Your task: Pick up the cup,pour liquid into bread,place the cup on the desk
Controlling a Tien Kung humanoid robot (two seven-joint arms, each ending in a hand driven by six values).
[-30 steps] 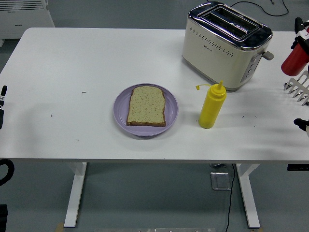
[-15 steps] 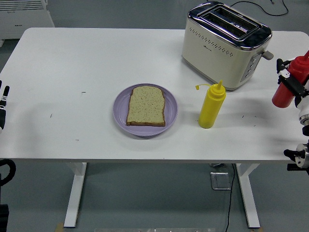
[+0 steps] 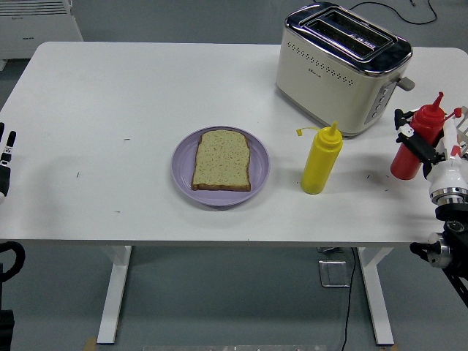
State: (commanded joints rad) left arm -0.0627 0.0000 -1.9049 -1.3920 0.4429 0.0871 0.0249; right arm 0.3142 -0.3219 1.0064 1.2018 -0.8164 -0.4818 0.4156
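A slice of bread (image 3: 221, 160) lies on a purple plate (image 3: 259, 174) at the table's middle. My right hand (image 3: 424, 146) is shut on a red squeeze bottle (image 3: 414, 140) and holds it upright at the right edge of the table, just right of the toaster. A yellow squeeze bottle (image 3: 321, 159) stands right of the plate, cap open. No cup is in view. My left hand (image 3: 5, 157) rests at the left edge with its fingers straight.
A cream and chrome toaster (image 3: 341, 67) stands at the back right, close to the red bottle. The white table (image 3: 117, 102) stretches wide on the left of the plate.
My right hand has carried the red bottle in from the right edge, leftward and down, turning it from tilted to upright. The left hand has stayed in place.
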